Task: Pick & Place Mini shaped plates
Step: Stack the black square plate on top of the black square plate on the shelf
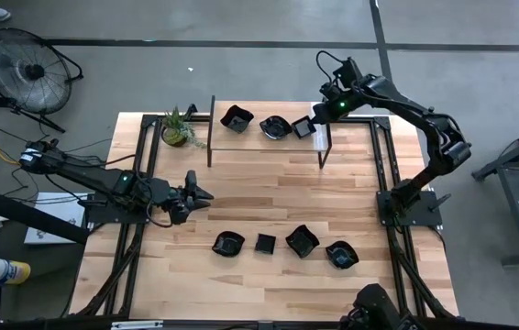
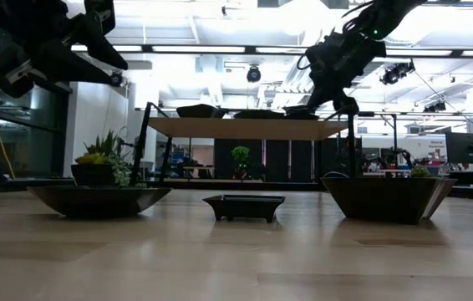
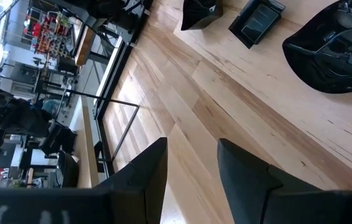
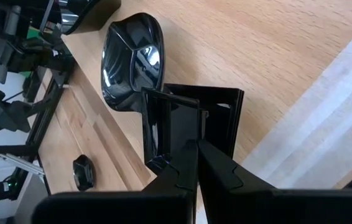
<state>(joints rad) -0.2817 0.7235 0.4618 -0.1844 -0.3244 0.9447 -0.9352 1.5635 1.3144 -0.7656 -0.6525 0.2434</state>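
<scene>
Pinching the rim of a square black plate (image 4: 191, 124), the right gripper (image 1: 319, 124) is seen with its fingers closed at the right end of the raised wooden shelf (image 1: 269, 142), along the table's (image 1: 269, 197) far edge. On that shelf, a rounded plate (image 1: 274, 126) lies just beside the held one, and a third plate (image 1: 237, 117) sits toward the shelf's left end. Four more mini shaped plates (image 1: 284, 243) are lined up near the table's front edge, each apart from its neighbours. The left gripper (image 1: 200, 195) is held above the left-middle of the table, fingers parted and gripping nothing. Bare wood is left between shelf and front row. A small potted plant (image 1: 178, 128) stands at the far left corner.
</scene>
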